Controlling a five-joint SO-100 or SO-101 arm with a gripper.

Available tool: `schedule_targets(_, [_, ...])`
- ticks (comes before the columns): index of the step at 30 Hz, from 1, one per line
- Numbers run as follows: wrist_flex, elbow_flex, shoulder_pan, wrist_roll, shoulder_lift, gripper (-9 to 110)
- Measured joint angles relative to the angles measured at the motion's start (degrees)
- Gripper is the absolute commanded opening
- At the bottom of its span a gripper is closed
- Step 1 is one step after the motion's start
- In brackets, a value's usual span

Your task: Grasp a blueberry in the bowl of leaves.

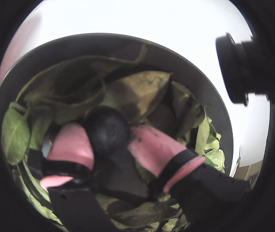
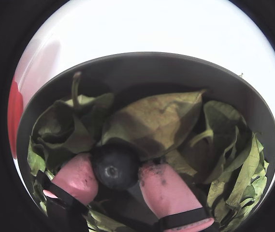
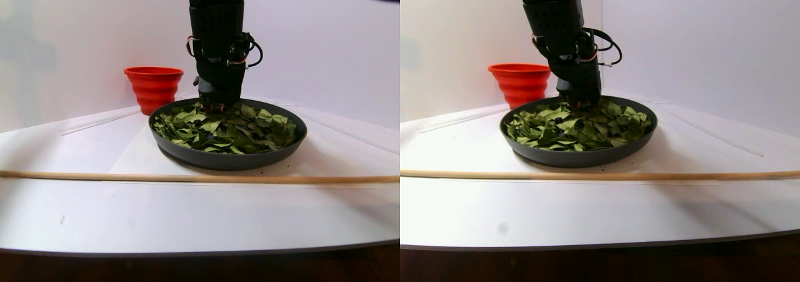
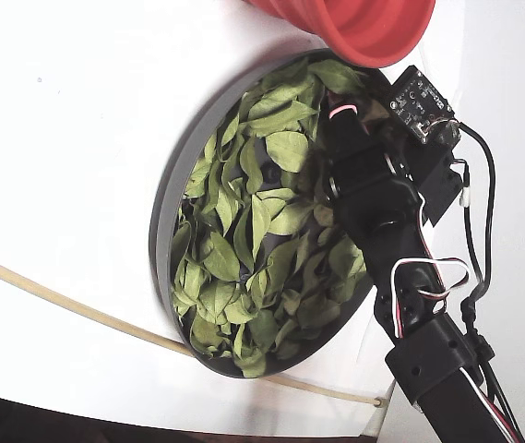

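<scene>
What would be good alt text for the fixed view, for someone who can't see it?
A black robot arm reaches down into a wide dark-grey bowl filled with green leaves, its jaws hidden under the arm near the bowl's upper right. A red-orange bowl sits at the top edge, and a thin wooden stick crosses the white table.

No text, label, brand, number or sign can be read in any of the views. The small circuit board (image 4: 420, 103) on the arm in the fixed view carries tiny markings, but they are too small to make out.
</scene>
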Motion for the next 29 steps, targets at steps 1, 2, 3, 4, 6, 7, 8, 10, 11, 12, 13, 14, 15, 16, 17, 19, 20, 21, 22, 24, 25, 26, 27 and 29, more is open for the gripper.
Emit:
schedule_targets(1, [0.0,0.0,0.0,0.0,0.0,15])
schedule_targets(2, [0.0,0.09,0.0,0.0,0.0,15])
schedule_targets(3, [0.0,0.18,0.0,0.0,0.0,15])
schedule_targets(4, [0.0,0.35,0.0,0.0,0.09,14])
schedule_targets(6, [0.0,1.58,0.0,0.26,1.23,14])
schedule_targets(7, [0.0,2.29,0.0,0.44,1.58,14])
schedule_targets(8, [0.0,2.9,0.0,0.44,1.93,14])
schedule_targets(10, [0.0,4.04,0.0,0.44,2.81,14])
schedule_targets(11, [0.0,4.39,0.0,0.44,3.16,14])
schedule_targets(12, [0.0,4.75,0.0,0.44,3.34,14])
schedule_targets(13, [0.0,5.01,0.0,0.44,3.34,14])
schedule_targets(14, [0.0,5.27,0.0,0.44,3.43,14])
schedule_targets(15, [0.0,5.62,0.0,0.44,3.78,14])
schedule_targets(16, [0.0,6.06,0.0,0.44,4.22,14])
schedule_targets(17, [0.0,6.68,0.0,0.44,4.66,14])
schedule_targets(19, [0.0,7.56,0.0,0.44,5.36,14])
schedule_targets(20, [0.0,8.0,0.0,0.44,5.62,14])
schedule_targets(21, [0.09,8.44,0.0,0.44,5.98,14])
schedule_targets(22, [0.09,8.79,0.0,0.44,6.24,14])
schedule_targets(24, [0.09,9.58,0.0,0.44,7.21,14])
schedule_targets(25, [0.09,10.11,0.0,0.53,7.73,14])
schedule_targets(26, [0.09,10.46,0.0,0.79,8.26,14])
schedule_targets(27, [0.09,10.81,0.0,1.05,8.79,14])
schedule_targets(29, [0.09,11.43,0.0,1.05,9.84,14])
